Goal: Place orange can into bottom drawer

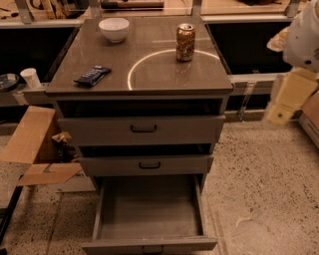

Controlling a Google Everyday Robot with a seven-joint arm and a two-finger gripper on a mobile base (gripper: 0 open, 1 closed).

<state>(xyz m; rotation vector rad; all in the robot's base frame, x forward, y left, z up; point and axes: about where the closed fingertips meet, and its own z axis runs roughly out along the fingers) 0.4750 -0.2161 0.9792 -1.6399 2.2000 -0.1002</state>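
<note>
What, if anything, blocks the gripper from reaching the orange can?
Likely nothing, so probably yes: the gripper hangs right of the cabinet, and the orange can stands upright alone on the top's right rear.

Workshop-like lab: speckled floor (259, 164), workbench (239, 6), cardboard box (30, 137); gripper (280, 112) hangs at right edge.

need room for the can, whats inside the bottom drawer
The bottom drawer shows only bare floor; its rear is covered by the drawer above. The can stands on the cabinet top; the gripper hangs at far right.

Upright orange can (185, 42) on cabinet top (164, 74), bottom drawer (149, 211) open, gripper (285, 102) at right edge.
</note>
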